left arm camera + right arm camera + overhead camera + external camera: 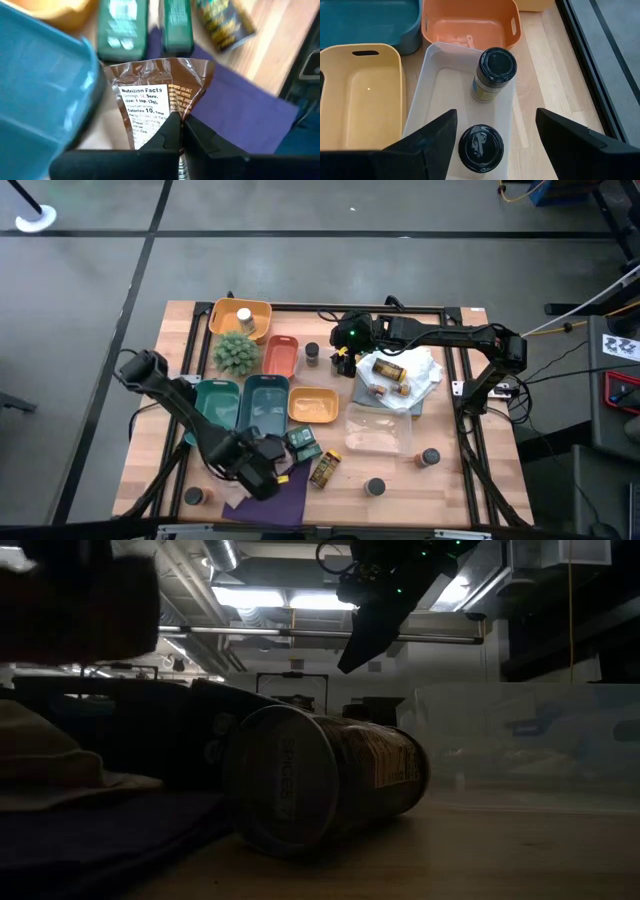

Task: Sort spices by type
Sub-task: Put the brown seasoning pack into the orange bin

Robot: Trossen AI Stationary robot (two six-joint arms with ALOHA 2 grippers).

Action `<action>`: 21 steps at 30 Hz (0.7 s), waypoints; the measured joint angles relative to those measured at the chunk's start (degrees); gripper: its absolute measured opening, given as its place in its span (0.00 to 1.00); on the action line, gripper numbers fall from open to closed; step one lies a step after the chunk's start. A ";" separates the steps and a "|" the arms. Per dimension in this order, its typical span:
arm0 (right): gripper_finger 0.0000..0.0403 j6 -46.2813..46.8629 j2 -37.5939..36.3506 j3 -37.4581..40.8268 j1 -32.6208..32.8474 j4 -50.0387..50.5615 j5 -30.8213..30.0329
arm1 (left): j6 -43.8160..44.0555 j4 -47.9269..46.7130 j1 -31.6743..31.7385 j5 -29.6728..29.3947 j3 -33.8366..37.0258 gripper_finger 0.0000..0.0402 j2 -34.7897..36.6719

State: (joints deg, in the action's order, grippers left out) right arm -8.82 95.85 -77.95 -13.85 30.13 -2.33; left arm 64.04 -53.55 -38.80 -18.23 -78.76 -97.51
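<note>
My left gripper (181, 131) is shut on a brown foil spice packet (155, 95) with a Nutrition Facts label. It is at the table's near left (262, 475), over a purple cloth (240, 110) and beside a teal tray (40, 80). Two green packets (122, 27) and a jar lying on its side (225, 20) are just beyond it. My right gripper (495, 120) hangs open above a white tray (427, 85) in which two dark-lidded spice jars (496, 65) (481, 147) stand upright. It touches neither jar. My left gripper pinches one narrow end of the brown packet (167, 119) between its two shut fingers, coming from above and slanting down. The packet fans out wider beyond the fingertips, crinkled, label side toward the camera. Whether its far end touches the cloth I cannot tell.
A salmon tray (470, 22) and a yellow tray (360, 95) border the white one. A spiky green plant (236, 352) and a yellow tray holding a jar (240, 318) stand at the far left. Loose jars (375, 487) (430, 457) stand near the front edge. A clear box (378, 430) lies right of centre.
</note>
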 joint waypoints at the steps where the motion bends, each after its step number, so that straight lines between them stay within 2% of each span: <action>1: 0.67 -0.02 0.00 0.00 -0.02 0.00 0.00 | -0.12 -0.35 0.05 -1.05 0.00 0.00 0.93; 6: 0.67 -0.01 0.00 0.01 -0.02 -0.02 0.00 | -3.02 -0.81 0.25 -8.23 0.00 0.00 6.08; 14: 0.67 -0.02 0.00 0.00 -0.01 -0.04 0.00 | -8.19 -8.11 3.06 -29.09 0.00 0.00 12.93; 21: 0.67 -0.02 0.00 0.01 -0.02 -0.07 0.00 | -17.53 -9.34 8.16 -46.48 0.16 0.00 13.95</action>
State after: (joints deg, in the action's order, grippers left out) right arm -8.84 95.85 -77.94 -13.87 30.06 -2.33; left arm 46.51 -62.88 -30.64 -64.72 -78.60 -83.56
